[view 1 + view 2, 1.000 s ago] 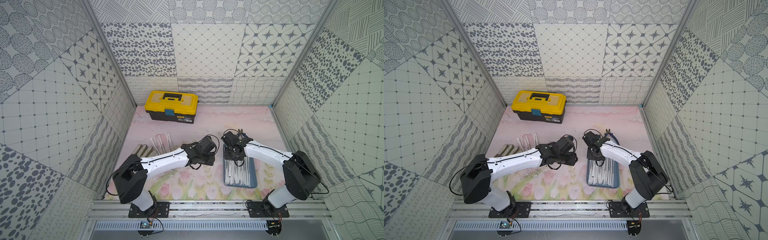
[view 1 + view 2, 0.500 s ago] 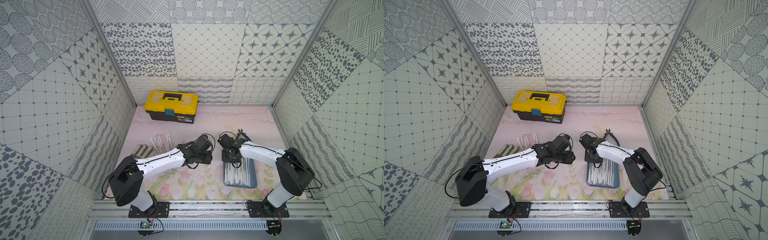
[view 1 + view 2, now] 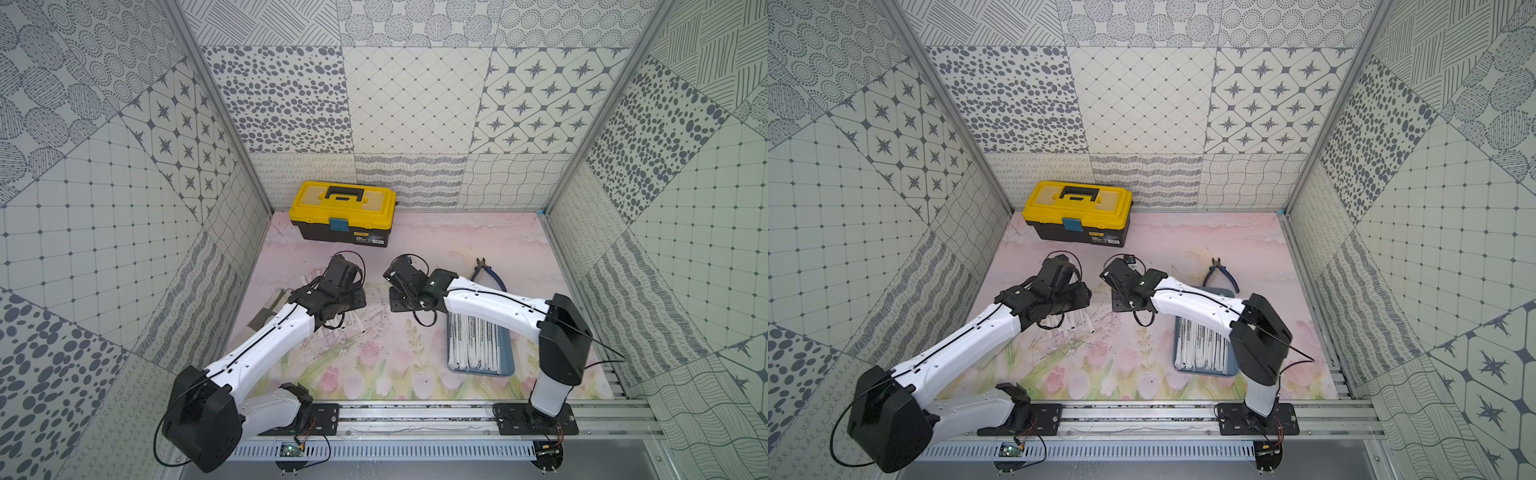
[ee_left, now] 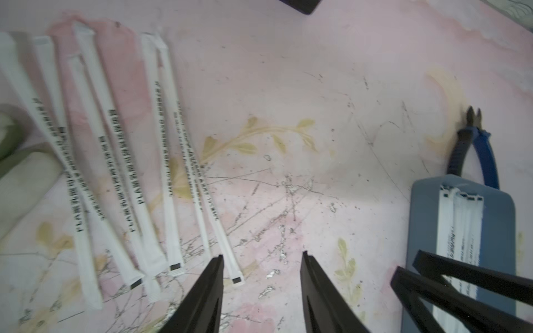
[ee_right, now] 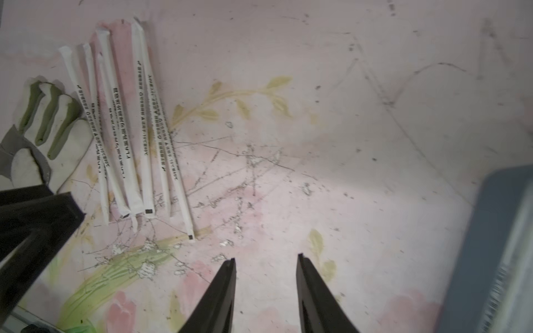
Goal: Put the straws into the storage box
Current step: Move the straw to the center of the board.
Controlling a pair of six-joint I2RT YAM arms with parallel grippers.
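Several white-wrapped straws (image 4: pixel 115 150) lie loose in a fan on the pink mat, also in the right wrist view (image 5: pixel 127 129); in a top view their ends (image 3: pixel 353 326) poke out from under my left arm. The blue-grey storage box (image 3: pixel 505 357) sits at the right with several straws (image 3: pixel 473 345) lying in it. My left gripper (image 4: pixel 261 255) is open and empty, just beside the rightmost loose straw's end. My right gripper (image 5: pixel 265 256) is open and empty over bare mat, between the loose straws and the storage box (image 5: pixel 501 207).
A yellow-lidded black toolbox (image 3: pixel 345 212) stands at the back. Blue-handled pliers (image 3: pixel 488 272) lie just behind the storage box. A white and green glove (image 5: pixel 49 124) lies left of the loose straws. Patterned walls close in three sides.
Both arms have moved left. My right gripper left the storage box's far end and its jaws opened. My left gripper came back beside the loose straws.
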